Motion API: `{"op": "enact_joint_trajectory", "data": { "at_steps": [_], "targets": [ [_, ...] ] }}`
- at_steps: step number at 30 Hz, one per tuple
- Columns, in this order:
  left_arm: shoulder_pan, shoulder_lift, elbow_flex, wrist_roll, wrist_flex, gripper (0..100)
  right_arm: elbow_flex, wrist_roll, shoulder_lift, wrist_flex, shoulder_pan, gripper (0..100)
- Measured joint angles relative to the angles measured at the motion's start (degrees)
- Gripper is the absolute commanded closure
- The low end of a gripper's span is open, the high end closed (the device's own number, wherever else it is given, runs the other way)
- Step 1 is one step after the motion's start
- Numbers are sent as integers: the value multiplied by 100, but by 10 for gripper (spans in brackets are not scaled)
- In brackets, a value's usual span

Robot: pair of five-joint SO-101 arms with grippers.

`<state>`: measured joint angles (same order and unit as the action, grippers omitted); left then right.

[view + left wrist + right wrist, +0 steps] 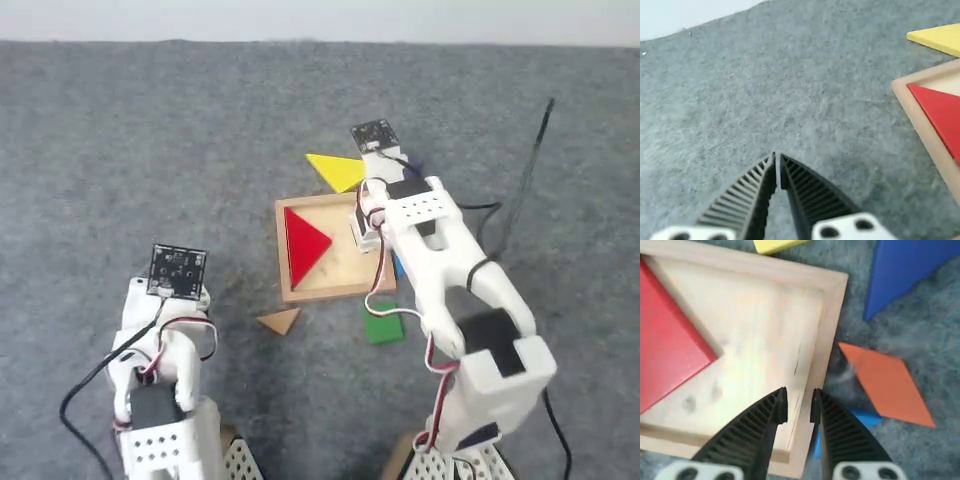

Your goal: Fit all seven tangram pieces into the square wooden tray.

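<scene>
Grey felt lies wide around the tray. The red triangle sits tight against the tray's left wall, likely so the rest of the floor stays free. The right gripper hangs over the tray's right rim, jaws a sliver apart and empty, with the orange piece and blue triangle just outside. The left gripper, pinched closed on nothing, rests well apart over bare felt.
</scene>
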<state>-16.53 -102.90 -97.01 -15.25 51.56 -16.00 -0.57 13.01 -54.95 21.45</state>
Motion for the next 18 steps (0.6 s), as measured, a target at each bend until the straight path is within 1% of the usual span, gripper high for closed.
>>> {"op": "enact_joint_trajectory", "data": {
  "at_steps": [5,13,18],
  "targets": [
    [26,0,0,0,0,987,273,0,343,0,-53,900],
    [26,0,0,-9,0,987,431,0,431,0,-141,899],
    [26,0,0,-9,0,987,466,158,536,0,-167,846]
  ]
}}
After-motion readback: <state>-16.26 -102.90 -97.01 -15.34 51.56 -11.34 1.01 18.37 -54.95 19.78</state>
